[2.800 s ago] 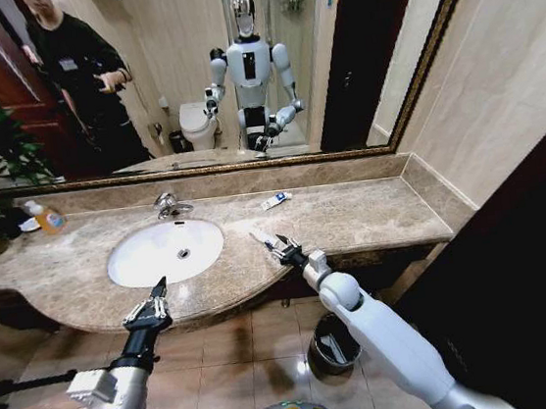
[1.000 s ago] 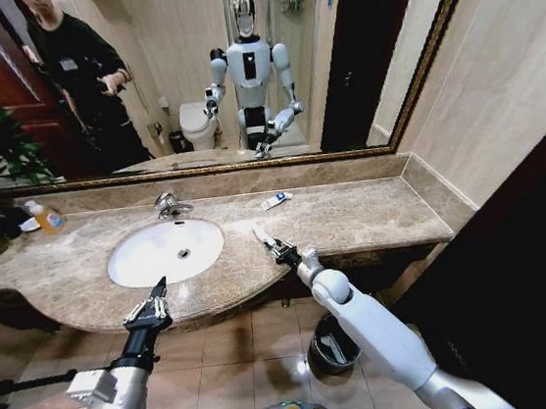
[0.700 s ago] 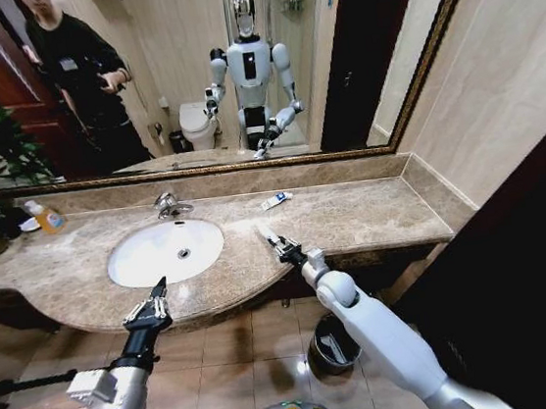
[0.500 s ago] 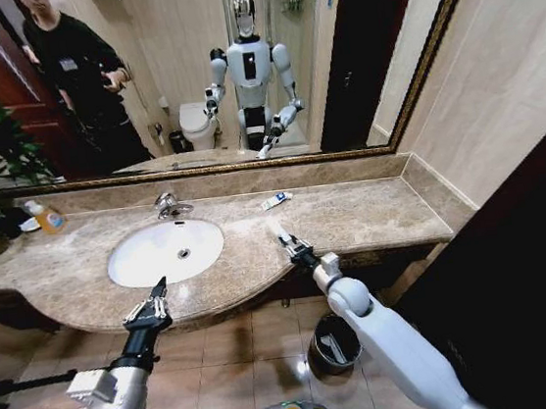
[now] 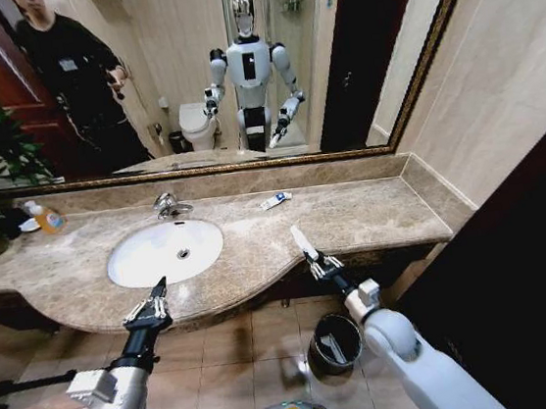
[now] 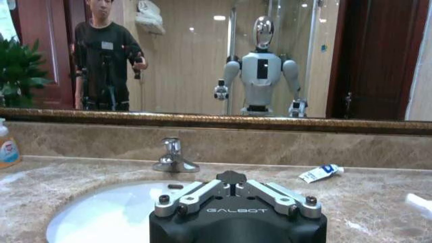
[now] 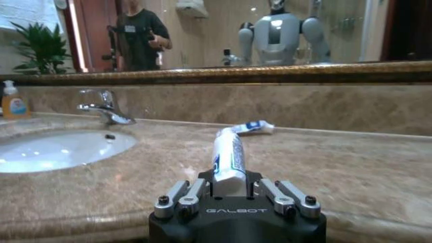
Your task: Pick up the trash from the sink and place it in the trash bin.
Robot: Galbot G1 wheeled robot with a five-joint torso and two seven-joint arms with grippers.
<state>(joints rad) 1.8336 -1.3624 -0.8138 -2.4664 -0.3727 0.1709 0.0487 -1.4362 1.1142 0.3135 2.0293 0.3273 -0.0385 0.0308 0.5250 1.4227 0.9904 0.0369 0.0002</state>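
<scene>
White tube (image 5: 300, 238) is clamped in the right tool (image 5: 316, 262) — above the bin (image 5: 332, 345); left tool (image 5: 154, 302) sits shut before the sink (image 5: 165, 252).

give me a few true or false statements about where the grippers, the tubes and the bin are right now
1. The right gripper holds a white tube in its jaws. True.
2. The left gripper holds a tube too. False: its jaws are shut and empty, at the counter's front edge by the sink.
3. A second small tube lies on the counter near the mirror. True.
4. The held tube is already inside the trash bin. False: it is over the counter's front edge, and the bin stands on the floor below.
5. The orange-liquid bottle stands in the sink. False: it stands on the counter at the far left.
</scene>
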